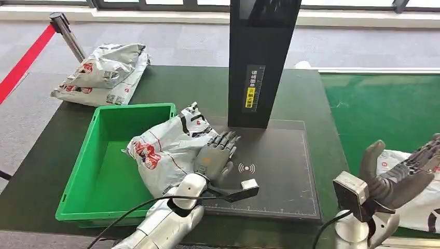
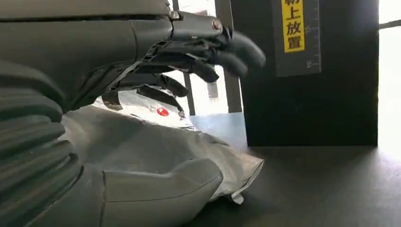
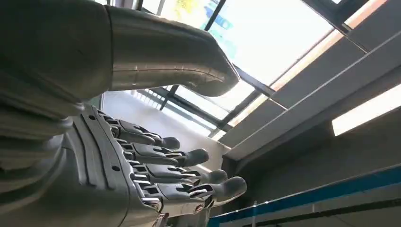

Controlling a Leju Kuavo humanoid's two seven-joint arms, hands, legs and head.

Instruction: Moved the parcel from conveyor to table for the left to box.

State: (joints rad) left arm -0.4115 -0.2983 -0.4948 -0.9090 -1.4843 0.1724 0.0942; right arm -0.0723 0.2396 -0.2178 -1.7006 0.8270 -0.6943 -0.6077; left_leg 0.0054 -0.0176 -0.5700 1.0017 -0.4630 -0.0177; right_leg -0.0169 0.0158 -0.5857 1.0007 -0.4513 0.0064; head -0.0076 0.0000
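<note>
- Nearest to me, my right hand is raised palm-up over the green conveyor; thumb and fingers are spread apart and hold nothing. In the right wrist view the hand faces ceiling and windows.
- Just beneath and beyond that hand, a second white parcel lies on the conveyor at the right edge of my head view.
- My left hand lies palm-down on the right side of the parcel, fingers stretched forward and apart. In the left wrist view the thumb rests against the grey wrapping while the dark fingers arch above it; I cannot tell whether this amounts to a grip.
- The parcel, a crumpled white mailer with red print, straddles the right wall of the green box: its left part hangs over the box interior, its right part lies on the black scanning mat.
- Beyond the mat stands a black upright column with a yellow label.
- Farthest, at the left rear corner of the dark table, more white parcels are stacked; a red barrier belt crosses the floor behind.
</note>
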